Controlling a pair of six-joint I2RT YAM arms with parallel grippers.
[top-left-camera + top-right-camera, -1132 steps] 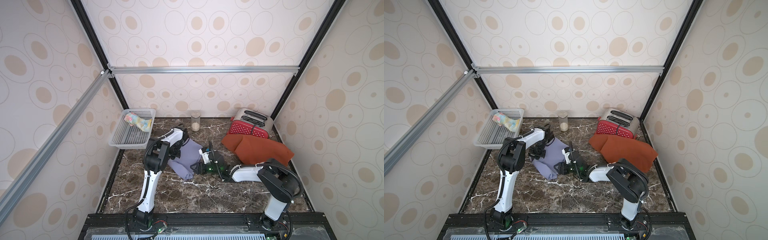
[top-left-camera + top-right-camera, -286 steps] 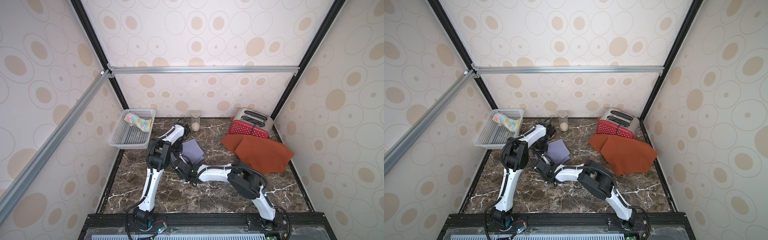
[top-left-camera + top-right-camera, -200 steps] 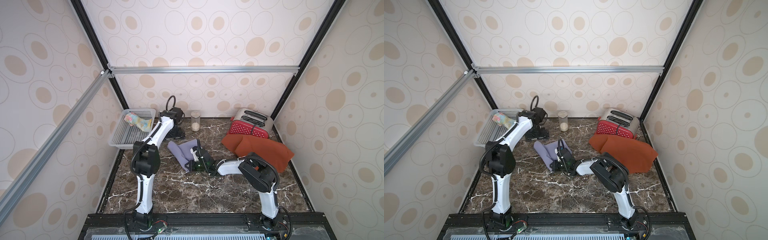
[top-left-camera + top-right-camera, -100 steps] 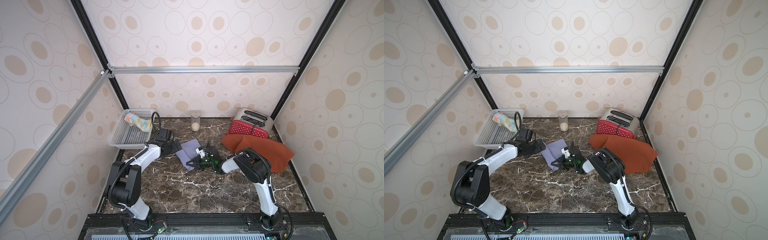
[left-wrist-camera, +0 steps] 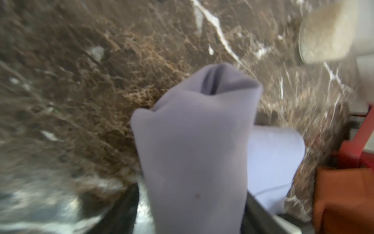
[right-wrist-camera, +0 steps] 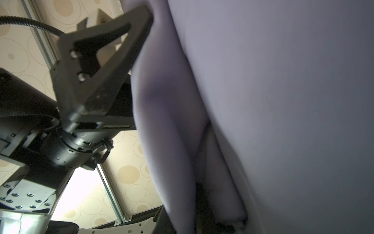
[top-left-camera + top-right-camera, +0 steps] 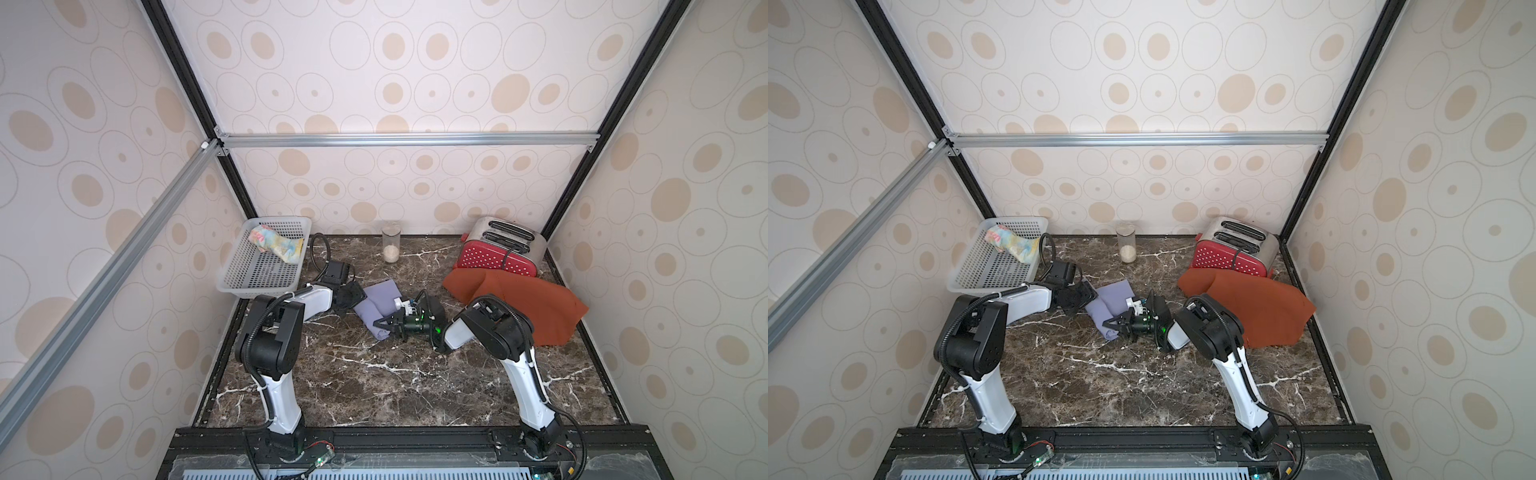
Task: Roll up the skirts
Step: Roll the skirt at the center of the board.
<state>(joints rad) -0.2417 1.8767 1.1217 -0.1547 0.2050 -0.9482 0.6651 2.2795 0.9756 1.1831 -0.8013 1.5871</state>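
Your floral skirt (image 7: 276,246) sits rolled in the back-left basket (image 7: 259,270), your right hand (image 7: 381,325) pinches the half-rolled lavender skirt (image 7: 382,295) mid-worktop with the left hand (image 7: 353,296) astride it, its grip unclear, and the rust-orange skirt (image 7: 536,303) lies unrolled at the right edge.

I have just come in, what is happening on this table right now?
Both robot arms are on the lavender skirt, partly folded in the middle of the table. The right claw is shut on its near corner; the left claw is at its opposite edge with cloth between its jaws, grip unclear. The rust-orange skirt lies spread by the toaster, not rolled; the floral skirt sits bundled in the basket.
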